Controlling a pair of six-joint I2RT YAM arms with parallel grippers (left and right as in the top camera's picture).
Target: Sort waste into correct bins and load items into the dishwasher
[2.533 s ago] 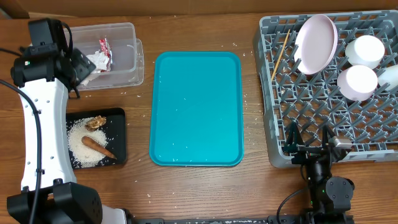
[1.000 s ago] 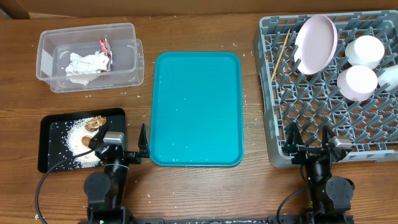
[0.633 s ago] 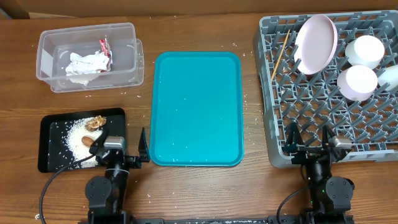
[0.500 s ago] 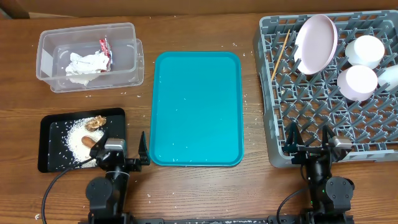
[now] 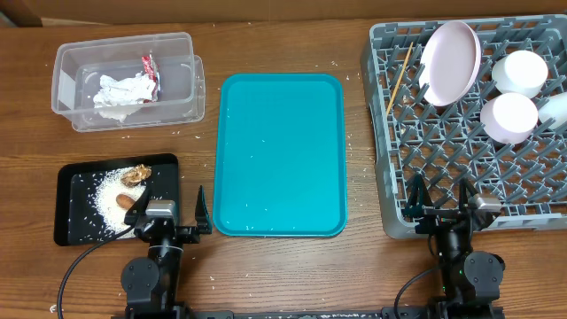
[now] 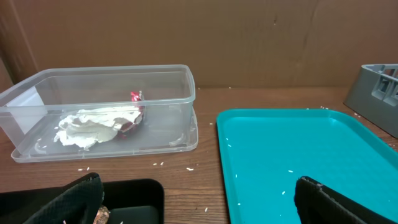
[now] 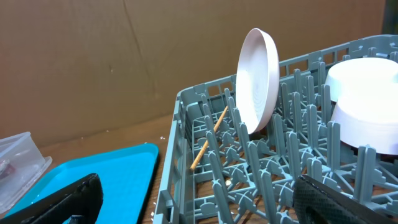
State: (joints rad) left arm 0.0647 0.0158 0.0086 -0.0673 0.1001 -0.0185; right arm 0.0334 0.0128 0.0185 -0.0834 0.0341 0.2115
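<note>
- Print on the red-and-white wrapper (image 5: 149, 71) is too small to read.
- Clear tub (image 5: 124, 37), far left: one crumpled napkin (image 5: 115, 91), with the one wrapper beside it.
- Black tray (image 5: 62, 204), near left: one heap of rice grains (image 5: 106, 199), one brown food piece (image 5: 136, 174), one carrot stick (image 5: 127, 201), partly hidden by the arm.
- Grey dish rack (image 5: 461, 168), right: one plate (image 5: 452, 60) on edge, one wooden stick (image 5: 400, 78) slanted left of it, and three white bowls or cups to its right.
- One teal tray (image 5: 279, 155) between them.
- Left gripper (image 5: 168, 217): fingers spread wide, empty, at the black tray's near right corner. It was over the tub 2.5 s ago and has slid slightly nearer in the last second.
- Right gripper (image 5: 441, 197): spread, empty, at the rack's near edge, unmoved.
</note>
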